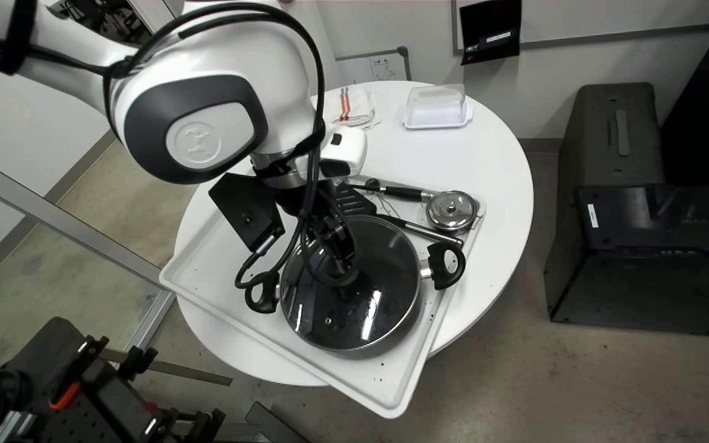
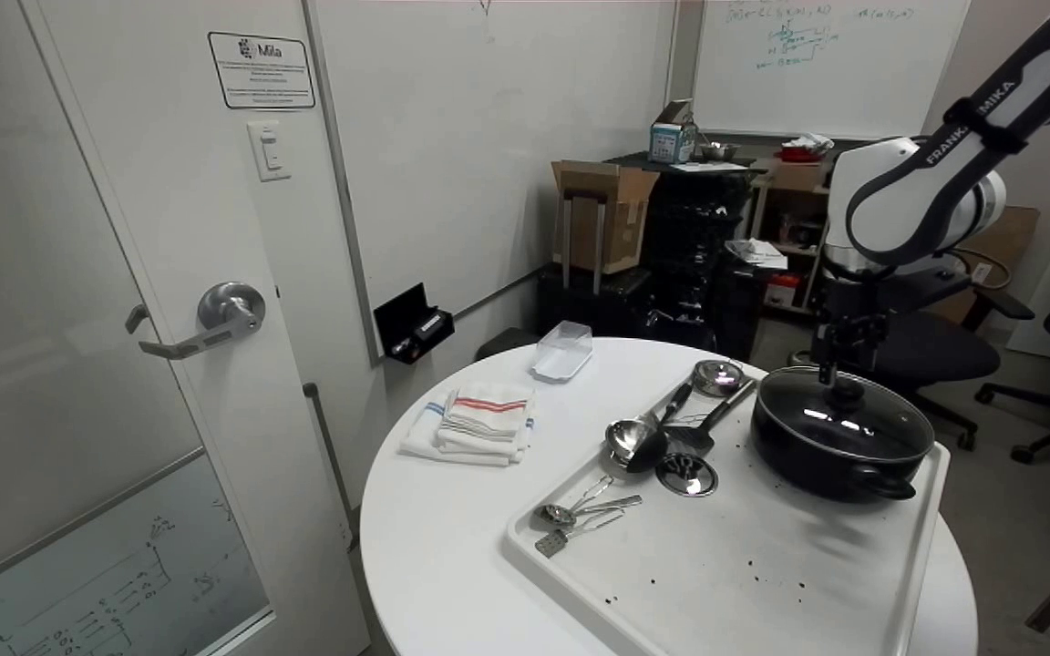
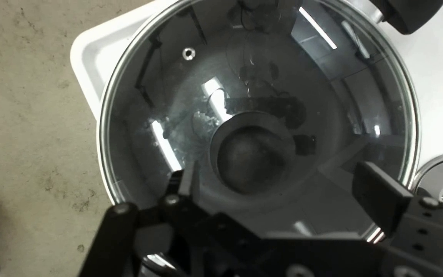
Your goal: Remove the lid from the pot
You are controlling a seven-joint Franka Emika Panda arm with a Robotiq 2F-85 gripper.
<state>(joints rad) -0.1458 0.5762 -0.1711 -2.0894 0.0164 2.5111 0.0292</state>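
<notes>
The black pot (image 2: 808,460) stands on a white tray (image 2: 598,597). The see-through glass lid (image 2: 817,424) with a thin metal rim lies flat on the pot; it also shows in an exterior view (image 1: 385,258) and in the wrist view (image 3: 321,96). Its dark round centre knob (image 3: 250,159) shows in the wrist view and in an exterior view (image 2: 846,390). My gripper (image 3: 279,181) is open and empty, with its fingers pointing down at the lid. Its tips (image 2: 828,369) are close to the knob. They do not touch the lid.
Ladles, a black spatula (image 2: 691,437) and small metal lids (image 1: 451,210) lie on the tray beside the pot. The pot's side handle (image 1: 447,266) sticks out toward the tray's edge. Folded towels (image 2: 479,424) and a clear container (image 1: 436,109) stand on the round table.
</notes>
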